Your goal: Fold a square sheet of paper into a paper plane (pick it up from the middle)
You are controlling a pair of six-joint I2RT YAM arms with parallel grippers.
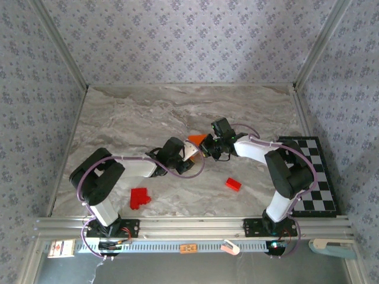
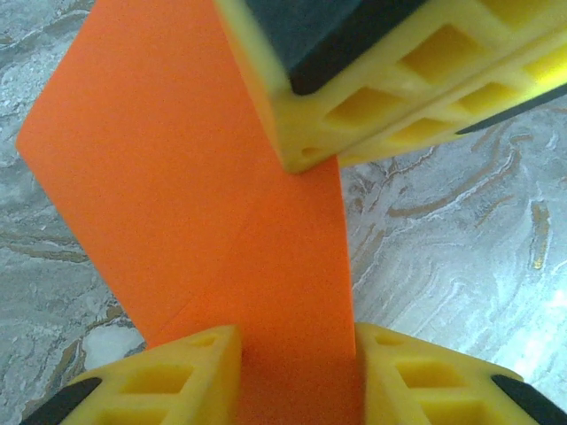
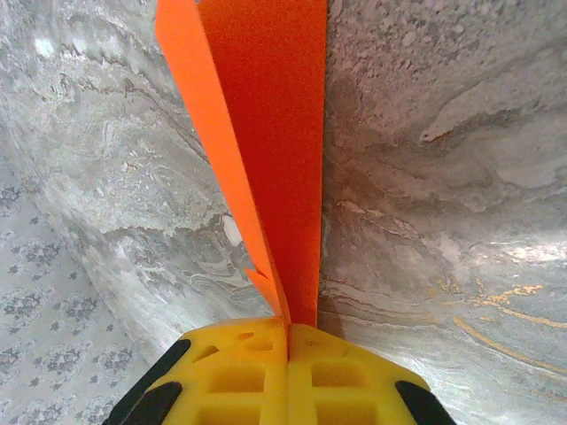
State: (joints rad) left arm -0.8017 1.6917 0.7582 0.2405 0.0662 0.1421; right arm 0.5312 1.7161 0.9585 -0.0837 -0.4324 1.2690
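Note:
The square sheet of paper [image 1: 197, 140] is bright orange and folded into a long strip with layered edges. It is held off the marble table by my right gripper only, near the middle. My right gripper [image 3: 288, 328] is shut on one end of the paper [image 3: 275, 133], its yellow fingers pressed together over the fold. My left gripper [image 2: 297, 354] has the paper [image 2: 204, 221] filling the gap between its two yellow fingers, which are part open and not yet closed on it. The right gripper's fingers [image 2: 381, 97] show at the top of the left wrist view, on the same strip.
Two small red blocks lie on the table, one [image 1: 139, 197] near the left arm and one [image 1: 233, 184] near the right arm. A black-and-white chequered board [image 1: 314, 177] lies at the right edge. Patterned walls enclose the table on three sides.

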